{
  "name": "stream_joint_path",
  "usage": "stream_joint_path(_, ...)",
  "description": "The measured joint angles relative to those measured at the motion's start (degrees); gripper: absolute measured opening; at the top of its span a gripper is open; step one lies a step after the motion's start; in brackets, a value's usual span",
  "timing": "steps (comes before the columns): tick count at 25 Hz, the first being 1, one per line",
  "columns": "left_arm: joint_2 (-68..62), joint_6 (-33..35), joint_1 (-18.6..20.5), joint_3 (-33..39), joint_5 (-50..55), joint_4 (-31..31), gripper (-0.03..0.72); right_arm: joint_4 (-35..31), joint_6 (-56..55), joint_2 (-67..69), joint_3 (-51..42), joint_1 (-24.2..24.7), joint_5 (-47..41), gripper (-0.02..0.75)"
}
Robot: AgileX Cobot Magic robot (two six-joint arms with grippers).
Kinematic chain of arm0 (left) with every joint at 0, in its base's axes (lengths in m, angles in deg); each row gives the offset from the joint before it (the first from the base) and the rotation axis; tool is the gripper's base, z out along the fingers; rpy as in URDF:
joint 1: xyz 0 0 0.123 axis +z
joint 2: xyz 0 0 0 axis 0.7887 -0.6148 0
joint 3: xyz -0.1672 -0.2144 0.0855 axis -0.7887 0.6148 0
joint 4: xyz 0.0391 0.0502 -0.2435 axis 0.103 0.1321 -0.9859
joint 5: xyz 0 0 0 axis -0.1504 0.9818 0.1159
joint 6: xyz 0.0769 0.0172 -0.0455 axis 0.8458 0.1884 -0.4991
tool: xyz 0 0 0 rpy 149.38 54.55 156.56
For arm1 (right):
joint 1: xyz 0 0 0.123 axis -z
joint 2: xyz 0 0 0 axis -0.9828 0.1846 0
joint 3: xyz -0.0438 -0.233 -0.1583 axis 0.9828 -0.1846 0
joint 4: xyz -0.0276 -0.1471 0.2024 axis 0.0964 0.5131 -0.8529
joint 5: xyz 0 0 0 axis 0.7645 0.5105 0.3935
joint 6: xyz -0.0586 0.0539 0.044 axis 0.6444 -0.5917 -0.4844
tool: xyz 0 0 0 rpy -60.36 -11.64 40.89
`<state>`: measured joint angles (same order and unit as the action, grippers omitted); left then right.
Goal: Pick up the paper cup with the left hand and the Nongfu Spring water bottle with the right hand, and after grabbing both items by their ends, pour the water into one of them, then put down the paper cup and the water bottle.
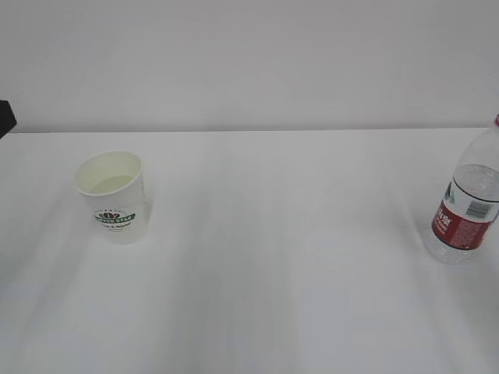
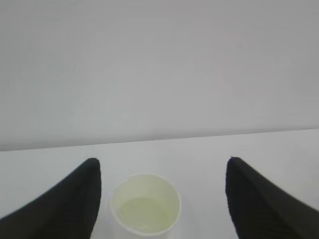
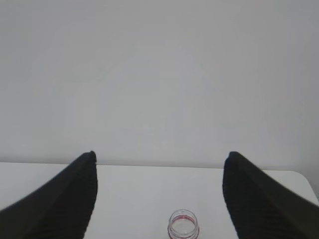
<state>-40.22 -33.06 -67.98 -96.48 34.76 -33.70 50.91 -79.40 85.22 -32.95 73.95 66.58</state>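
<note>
The white paper cup (image 1: 113, 196) with a green logo stands upright on the left of the table, clear liquid in its bottom. From the left wrist view the paper cup (image 2: 144, 203) sits between and below my left gripper (image 2: 160, 163), which is open and touches nothing. The Nongfu Spring water bottle (image 1: 468, 204), clear with a red-and-white label, stands upright at the right edge, uncapped. Its open mouth (image 3: 183, 225) shows low in the right wrist view, under my open right gripper (image 3: 159, 157). In the exterior view only the tip of my left gripper shows.
The white table (image 1: 281, 257) runs to a plain white wall at the back. The black tip of my left gripper juts in at the far left edge. The table's far right corner (image 3: 304, 177) is visible in the right wrist view.
</note>
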Motion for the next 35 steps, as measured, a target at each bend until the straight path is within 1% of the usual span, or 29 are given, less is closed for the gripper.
stream_joint_path(5,4.2,0.0,0.0,-2.9,11.8,0.1,0.561,0.0,0.0,-0.4,2.8,0.0,-6.2,0.593)
stream_joint_path(9,6.5,0.0,0.0,-4.8,20.2,0.1,0.531,0.0,0.0,-2.7,3.3,0.0,-11.6,0.592)
stream_joint_path(14,8.6,0.5,0.0,-7.7,31.9,0.1,0.503,0.7,0.0,-7.9,3.3,0.0,-16.3,0.592)
stream_joint_path(22,13.9,1.3,0.0,-8.0,39.2,0.1,0.496,5.3,0.0,-17.3,3.4,0.0,-28.3,0.592)
stream_joint_path(29,24.0,1.3,0.0,-8.3,48.7,-0.1,0.496,8.0,0.0,-25.4,3.4,0.0,-36.7,0.592)
stream_joint_path(35,31.0,2.1,0.0,-12.5,61.0,-0.6,0.477,8.3,0.0,-30.0,3.6,0.0,-41.8,0.592)
